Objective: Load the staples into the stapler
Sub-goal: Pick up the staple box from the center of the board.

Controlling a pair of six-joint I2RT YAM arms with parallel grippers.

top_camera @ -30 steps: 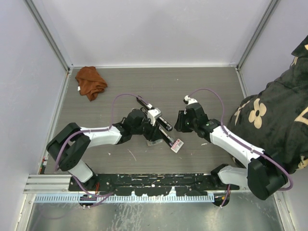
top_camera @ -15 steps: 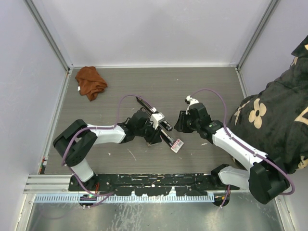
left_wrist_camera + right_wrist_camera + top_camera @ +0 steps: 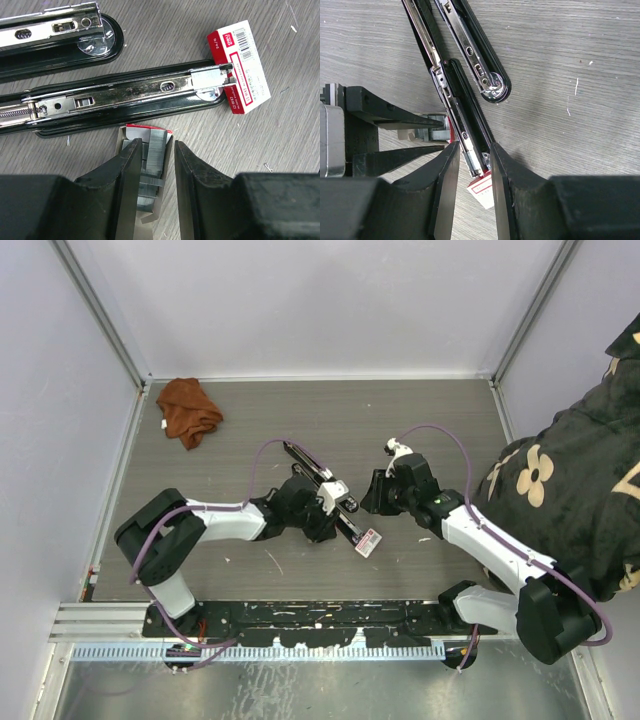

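A black stapler [image 3: 322, 490] lies opened flat on the table. Its metal magazine arm [image 3: 125, 95] and its base arm [image 3: 55, 35] show in the left wrist view. The red-and-white box [image 3: 240, 65] lies against the magazine's front end and also shows in the top view [image 3: 368, 542]. The staples [image 3: 152, 150], silvery strips in a small grey tray, lie just beside the magazine. My left gripper [image 3: 157, 145] is open, its fingers straddling the strips. My right gripper [image 3: 473, 146] is open above the magazine's front end [image 3: 470, 155] and the box [image 3: 482, 190].
A rust-coloured cloth [image 3: 188, 410] lies at the back left. A person in a black floral garment [image 3: 570, 490] stands at the right edge. Grey walls enclose the table on three sides.
My left gripper has moved down over the staple tray beside the stapler. My right arm has barely moved.
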